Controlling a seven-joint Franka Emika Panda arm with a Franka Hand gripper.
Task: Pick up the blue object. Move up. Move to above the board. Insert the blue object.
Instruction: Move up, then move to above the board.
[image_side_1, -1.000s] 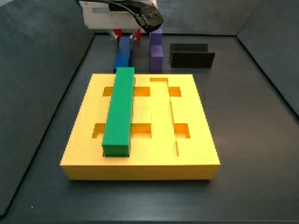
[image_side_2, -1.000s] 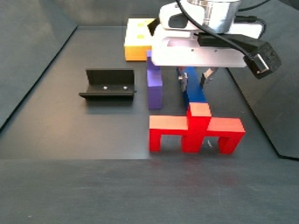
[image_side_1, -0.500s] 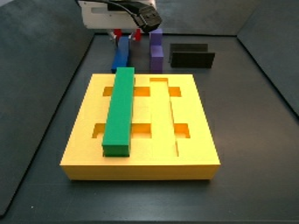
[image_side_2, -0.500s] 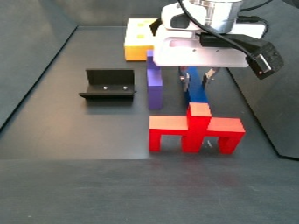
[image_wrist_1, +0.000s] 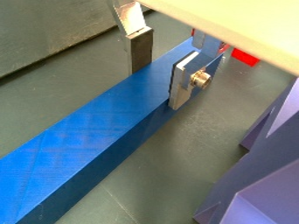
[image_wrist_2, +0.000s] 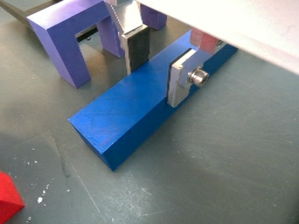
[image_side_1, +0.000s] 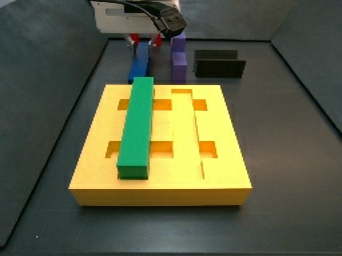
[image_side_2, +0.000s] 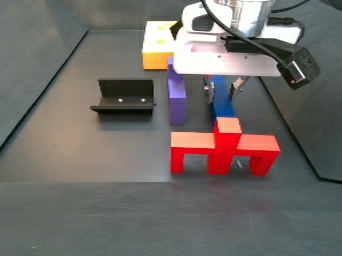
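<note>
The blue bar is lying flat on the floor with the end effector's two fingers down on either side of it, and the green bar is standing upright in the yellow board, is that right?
Not quite. The green bar lies flat along the board, not upright, as a side view shows. The rest holds: in both wrist views the blue object lies on the floor with the end effector straddling it, one finger on each side.

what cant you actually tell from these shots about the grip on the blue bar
- Pad contact: in both wrist views the end effector straddles the blue bar, but whether the pads press it is unclear.
- Bar ends: a wrist view's edge cuts the blue bar off.
- Side views: the end effector and its mount hide part of the bar.
- Board: the green bar covers its groove.
</note>
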